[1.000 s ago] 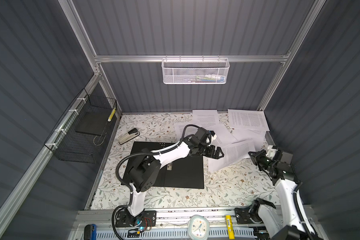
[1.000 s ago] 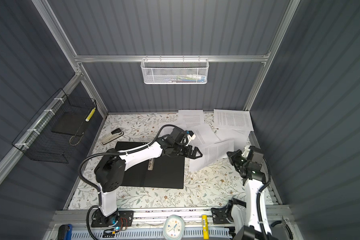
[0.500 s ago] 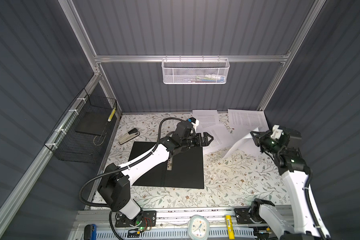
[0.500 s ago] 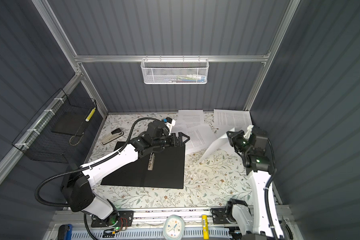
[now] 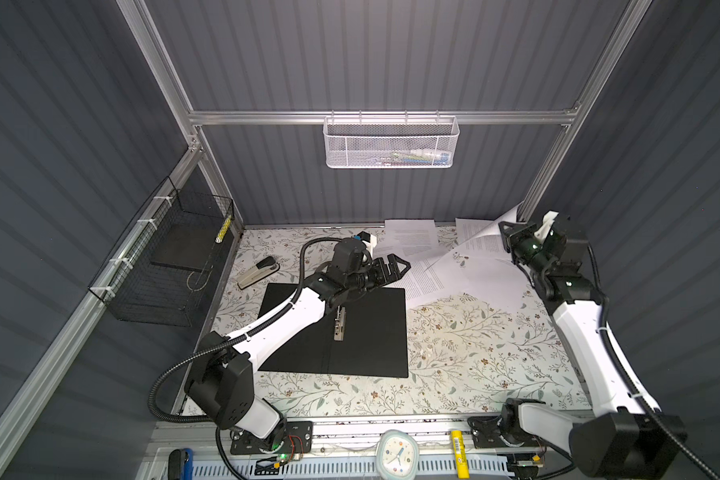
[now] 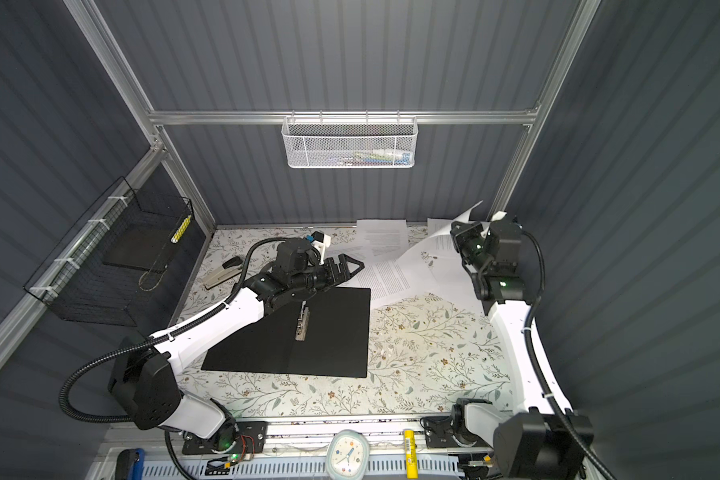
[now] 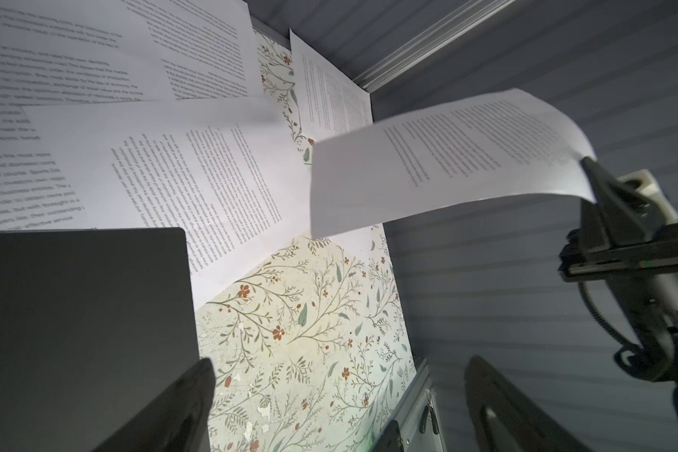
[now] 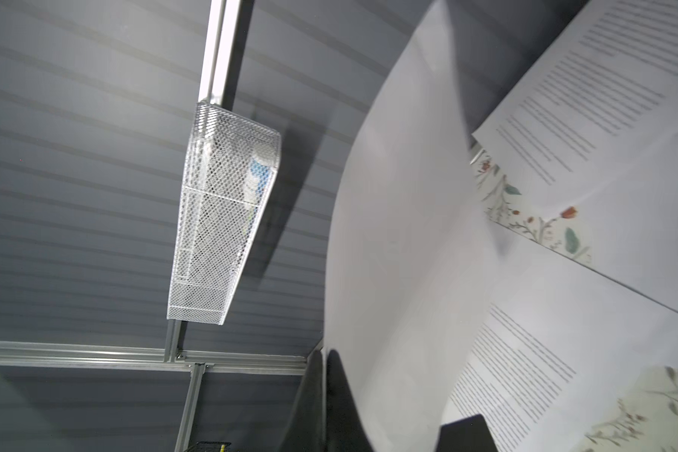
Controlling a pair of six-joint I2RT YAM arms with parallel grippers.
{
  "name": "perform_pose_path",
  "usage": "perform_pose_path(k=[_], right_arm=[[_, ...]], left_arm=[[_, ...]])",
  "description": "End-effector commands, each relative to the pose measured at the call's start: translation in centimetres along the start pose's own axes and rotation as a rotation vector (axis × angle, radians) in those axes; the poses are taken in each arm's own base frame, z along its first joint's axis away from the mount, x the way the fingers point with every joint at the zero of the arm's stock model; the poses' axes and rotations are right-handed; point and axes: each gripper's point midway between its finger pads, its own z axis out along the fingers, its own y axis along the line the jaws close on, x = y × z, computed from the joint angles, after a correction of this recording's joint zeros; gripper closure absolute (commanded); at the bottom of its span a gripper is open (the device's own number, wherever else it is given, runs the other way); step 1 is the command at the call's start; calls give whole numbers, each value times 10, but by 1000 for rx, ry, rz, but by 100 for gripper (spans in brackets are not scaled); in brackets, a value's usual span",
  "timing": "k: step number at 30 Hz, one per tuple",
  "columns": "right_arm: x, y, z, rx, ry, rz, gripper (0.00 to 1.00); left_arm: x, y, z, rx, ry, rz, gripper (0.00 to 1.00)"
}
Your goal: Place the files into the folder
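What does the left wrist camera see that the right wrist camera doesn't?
Only the left wrist view: the black folder and the left gripper, jaws open. Only the right wrist view: the white mesh basket. Both: the right gripper shut on a lifted sheet, other printed sheets lying flat, the floral tabletop and the grey wall.

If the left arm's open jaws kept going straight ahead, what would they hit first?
Probably the free end of the lifted sheet held by the right gripper; depth is unclear, so they might pass just underneath.
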Motion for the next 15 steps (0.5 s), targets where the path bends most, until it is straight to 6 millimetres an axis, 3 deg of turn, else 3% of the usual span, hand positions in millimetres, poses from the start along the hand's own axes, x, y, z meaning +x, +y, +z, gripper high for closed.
perform_pose_path(k=[1, 4, 7, 9, 12, 15], right_arm=[[12, -52, -8, 72, -84, 80, 100], [49, -101, -10, 136, -82, 144, 100], [90, -128, -7, 172, -67, 176, 100], [120, -135, -2, 190, -36, 170, 100], [159, -150, 12, 242, 33, 163, 100], [177, -167, 20, 274, 52, 197, 100]], left_arm=[[14, -5, 16, 94, 87, -35, 0], [30, -3, 40, 154, 145, -95, 0], [48, 0, 58, 168, 180, -122, 0], [62, 3, 66, 164, 199, -142, 0], [77, 25, 66, 94, 176, -218, 0], [87, 55, 52, 39, 107, -321, 0]])
